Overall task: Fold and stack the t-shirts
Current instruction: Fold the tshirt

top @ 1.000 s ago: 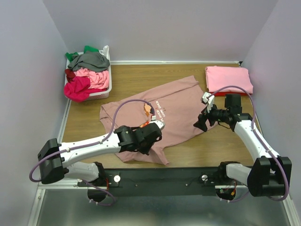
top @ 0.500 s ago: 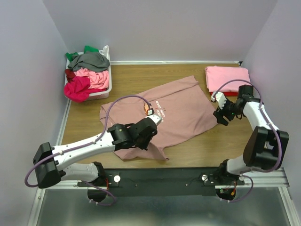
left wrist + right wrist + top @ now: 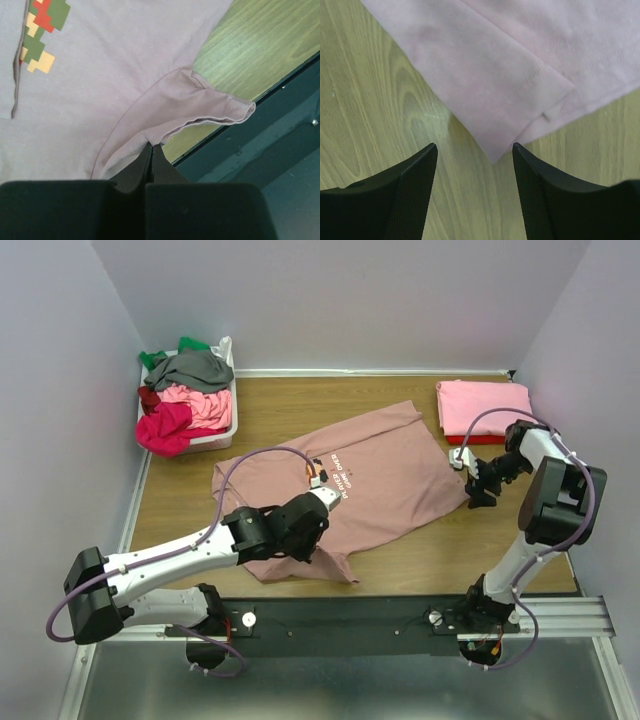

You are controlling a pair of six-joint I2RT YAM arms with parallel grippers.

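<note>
One pink t-shirt (image 3: 380, 475) is pinched at its hem by the left pincer (image 3: 151, 147); the right pincer (image 3: 474, 146) is seen parted, empty.

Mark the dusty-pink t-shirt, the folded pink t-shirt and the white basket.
dusty-pink t-shirt (image 3: 390, 475), top view, cloth beside the print
folded pink t-shirt (image 3: 485, 400), top view, its middle
white basket (image 3: 235, 405), top view, right rim

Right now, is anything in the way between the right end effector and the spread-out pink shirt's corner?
No, nothing visible. The right end effector has its jaws open over bare table, and the corner of the shirt pokes right between them, uncovered.
</note>
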